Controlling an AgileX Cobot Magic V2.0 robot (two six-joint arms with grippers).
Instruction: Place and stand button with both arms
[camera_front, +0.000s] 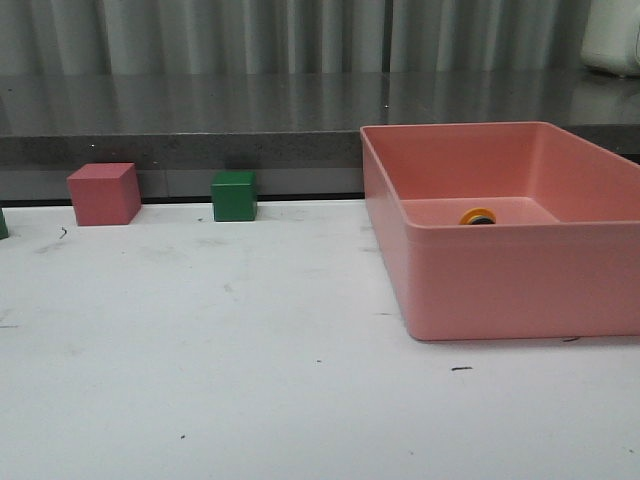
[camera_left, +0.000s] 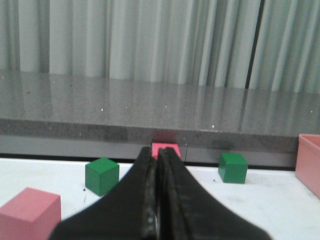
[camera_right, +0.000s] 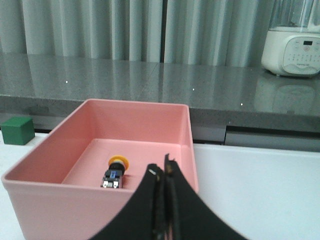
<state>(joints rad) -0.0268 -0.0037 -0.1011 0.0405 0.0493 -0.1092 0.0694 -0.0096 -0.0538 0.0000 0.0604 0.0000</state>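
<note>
White table (camera_front: 250, 350): button (camera_right: 114, 173) lying in pink bin (camera_front: 500, 285); cubes behind; both jaws closed, empty.

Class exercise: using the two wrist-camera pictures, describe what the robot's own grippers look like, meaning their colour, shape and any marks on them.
The left gripper and the right gripper look alike: two matte black fingers, broad near the camera and narrowing to slim tips. The right one has small pale nicks near its tips. No cables, labels or arm links are visible.
</note>
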